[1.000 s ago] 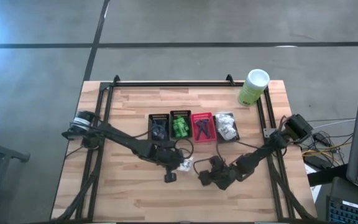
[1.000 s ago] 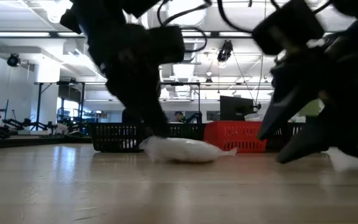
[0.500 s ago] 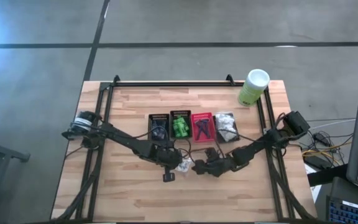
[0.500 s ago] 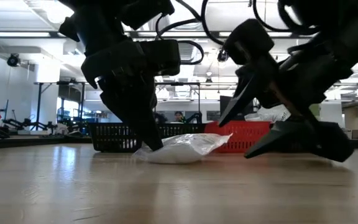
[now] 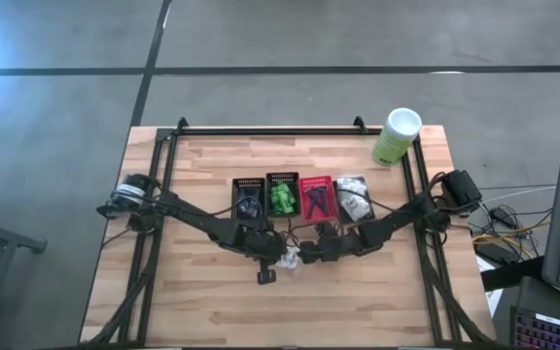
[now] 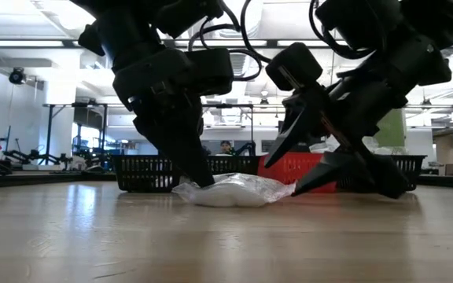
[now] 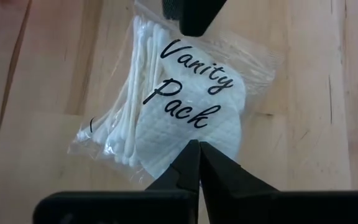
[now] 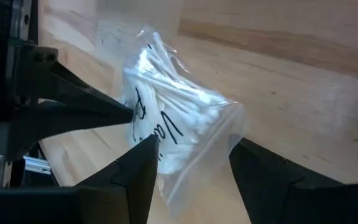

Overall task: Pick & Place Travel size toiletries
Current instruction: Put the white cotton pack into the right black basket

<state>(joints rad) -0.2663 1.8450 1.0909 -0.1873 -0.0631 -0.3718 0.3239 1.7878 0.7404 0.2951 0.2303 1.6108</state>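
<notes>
One white crinkly packet printed "Vanity Pack" lies flat on the wooden table, holding cotton swabs and pads. My left gripper is shut, its tips down on the packet's left end. My right gripper is open and comes in from the right. Its two fingers stand over and under the packet's right end, with the packet between them in the right wrist view. Green bottles, dark sticks and more white packets sit in the baskets. My left gripper presses its shut fingertips on the packet's face near the edge by the round pads, slanting down from the table's left. The packet lies flat on the table under them. My right gripper: I cannot tell whether its fingers touch the packet's loose plastic end.
A row of small mesh baskets stands just beyond the grippers, one of them red. A pale-green canister with a white lid is at the far right corner. Bare wood lies toward the near edge. Black rails frame the table.
My right gripper has moved toward the table's left and a little toward the far edge, coming up to the packet until its open fingers straddle the packet's right end. The packet's right end rose briefly and now lies lower.
</notes>
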